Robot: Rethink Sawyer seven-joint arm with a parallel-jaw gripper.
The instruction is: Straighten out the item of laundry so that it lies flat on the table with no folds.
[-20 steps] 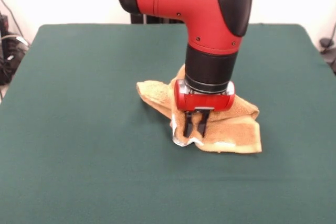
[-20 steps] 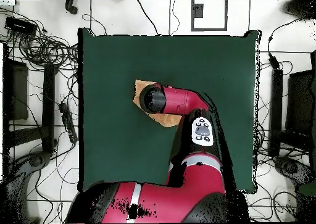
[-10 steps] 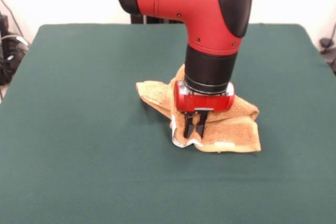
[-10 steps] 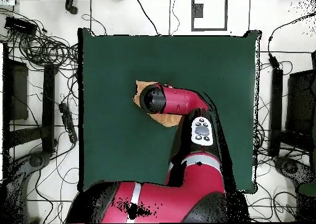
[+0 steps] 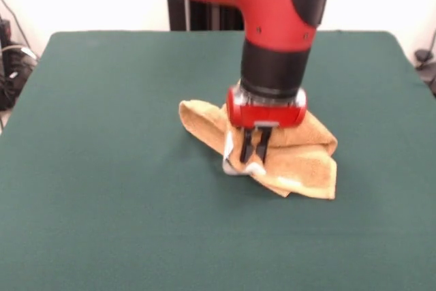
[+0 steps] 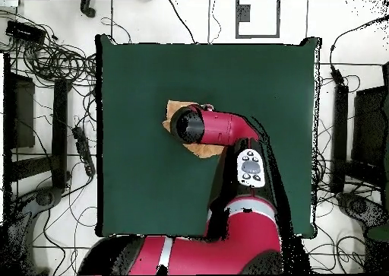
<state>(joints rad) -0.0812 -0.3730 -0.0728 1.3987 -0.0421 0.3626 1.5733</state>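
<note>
The item of laundry is an orange-tan towel lying crumpled and folded near the middle of the dark green table. My gripper comes straight down on its left front part, shut on a fold of cloth next to a small white label. The pinched edge is raised a little off the table. In the overhead view the arm covers most of the towel and hides the gripper; only tan corners show on the table.
Cables and dark equipment lie on the floor around the table's sides. Green tabletop stretches well beyond the towel on every side.
The fingers have closed in on the towel's fold. The gripper has risen slightly, pulling the pinched edge up and shifting the towel's front corner.
</note>
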